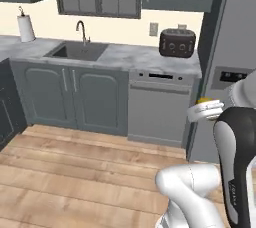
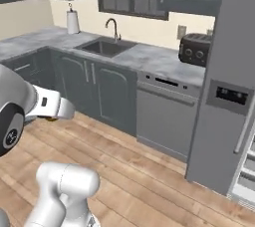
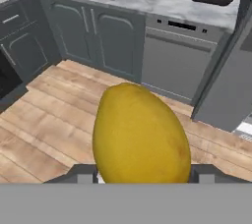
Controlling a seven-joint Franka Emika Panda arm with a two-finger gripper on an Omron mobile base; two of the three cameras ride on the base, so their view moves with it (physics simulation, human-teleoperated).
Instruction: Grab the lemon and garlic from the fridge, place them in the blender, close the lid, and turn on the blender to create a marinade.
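The yellow lemon (image 3: 140,134) looms large in the hand view, held between my gripper's (image 3: 142,175) two dark fingertips above the wooden floor. In the left base view a sliver of the lemon (image 1: 204,100) peeks over the gripper (image 1: 205,110), beside the grey fridge (image 1: 235,37) with its dark display panel (image 1: 231,76). The right base view has the gripper (image 2: 52,112) at far left, well away from the fridge (image 2: 229,47), whose white shelves (image 2: 246,171) show at the lower right. The blender, lid and garlic are out of view.
A dark toaster (image 1: 177,43) with two knobs sits on the grey counter (image 1: 125,57) next to the fridge. A sink (image 1: 77,51) and a paper towel roll (image 1: 26,28) lie further left. A dishwasher (image 1: 159,107) and grey cabinets (image 1: 75,97) front the wooden floor (image 1: 75,172).
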